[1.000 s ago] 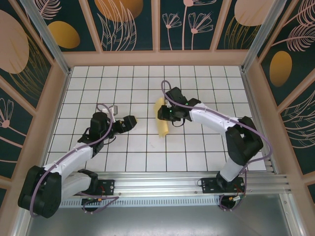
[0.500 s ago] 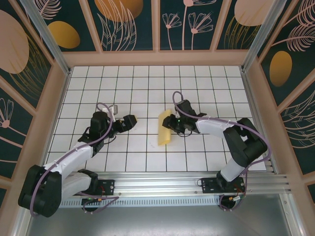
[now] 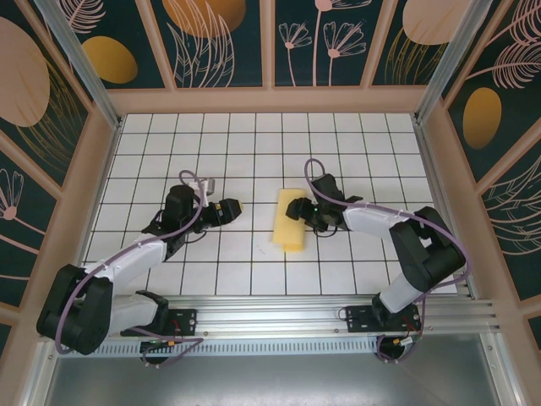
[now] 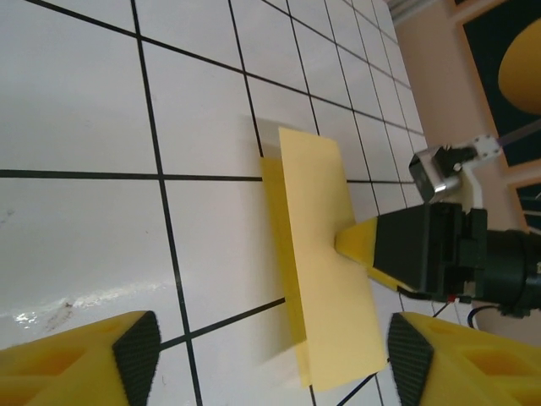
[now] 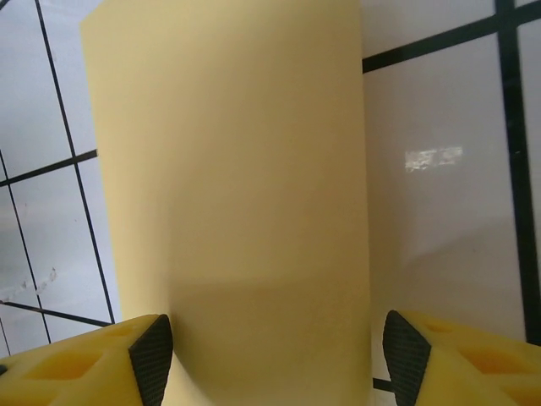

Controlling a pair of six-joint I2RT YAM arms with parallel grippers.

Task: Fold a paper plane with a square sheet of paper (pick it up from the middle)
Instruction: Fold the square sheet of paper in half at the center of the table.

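Dark wall panels (image 3: 220, 42), printed with peach leaves and framed in pale wood, box in the table (image 3: 152, 144). Its glossy white surface is ruled into squares by black lines, and the sheen suggests thin paper will skate on it rather than stay put. The white left arm (image 3: 127, 258) and right arm (image 3: 380, 222) reach in from the near edge. Between them, near the middle of the table, lies the sheet of paper (image 3: 292, 222). It is pale yellow, matte and plain, and is folded into a long narrow rectangle. The left wrist view shows a strip of the lower layer peeking out along one long edge, so the two layers do not quite match. The paper looks almost weightless, limp across its face and stiff only along the crease, and it would crumple or dent easily. I judge the best hold is a light pinch at mid-length across both layers, with the other finger pinning it against sliding. The right gripper (image 3: 309, 211) sits at the sheet's right edge, with one yellow fingertip touching the top layer. Its jaws are spread with the paper lying between them, and I see no clamp. The left gripper (image 3: 234, 207) waits just left of the sheet, apart from it, with its jaws wide and empty. Its blocky yellow fingers carry dark, rubbery-looking pads (image 4: 135, 351).
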